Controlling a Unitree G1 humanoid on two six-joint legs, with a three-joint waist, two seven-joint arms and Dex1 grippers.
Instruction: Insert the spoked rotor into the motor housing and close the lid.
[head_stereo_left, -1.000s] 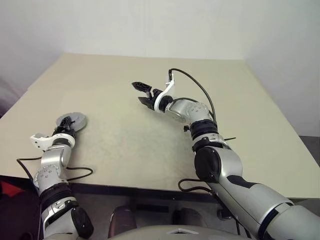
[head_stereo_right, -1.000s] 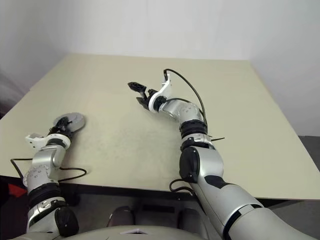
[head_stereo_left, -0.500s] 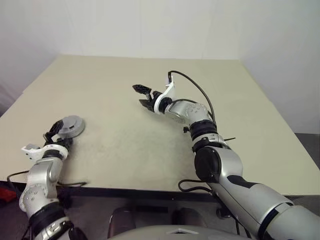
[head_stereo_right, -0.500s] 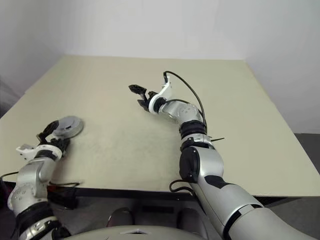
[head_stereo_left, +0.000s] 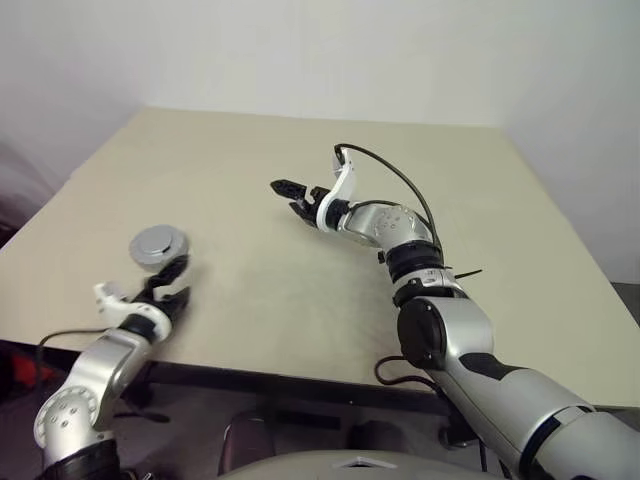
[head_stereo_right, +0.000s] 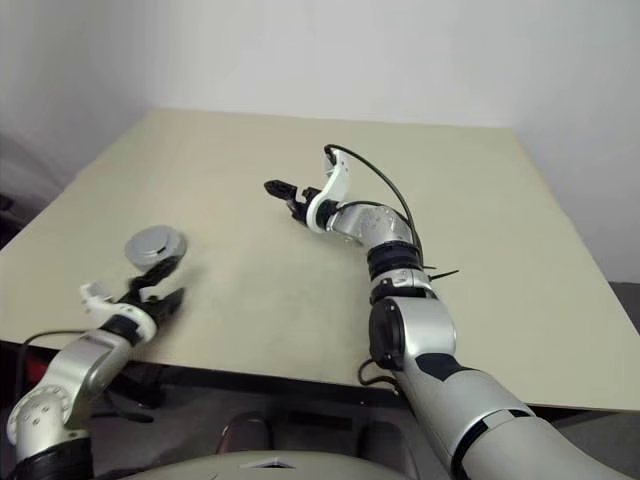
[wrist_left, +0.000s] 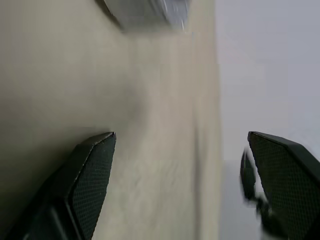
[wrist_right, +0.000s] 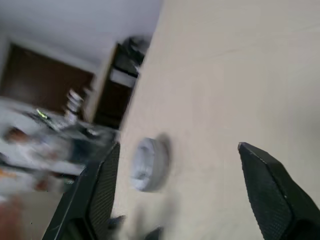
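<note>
A thick round silver-grey piece lies on the table's left side. Its top is the lid (head_stereo_left: 160, 241), smooth plain grey face up. The wall below it reads as the motor housing (wrist_right: 143, 176); its inside is hidden, and so is the spoked rotor. My left gripper (head_stereo_left: 177, 283) hangs open just in front of the piece, near the table's front edge, apart from it, with nothing between its fingers. Over the middle of the table my right gripper (head_stereo_left: 287, 196) is raised and open, empty, pointing left toward the piece from well away.
The beige table (head_stereo_left: 300, 290) reaches back to a white wall. A black cable (head_stereo_left: 390, 170) loops over my right wrist. Past the table's left edge the right wrist view shows dark furniture (wrist_right: 117, 85) and clutter.
My left gripper opened, let go of the round piece and drew back toward the front edge and to the right. The right gripper rolled but stayed put. The head camera shifted.
</note>
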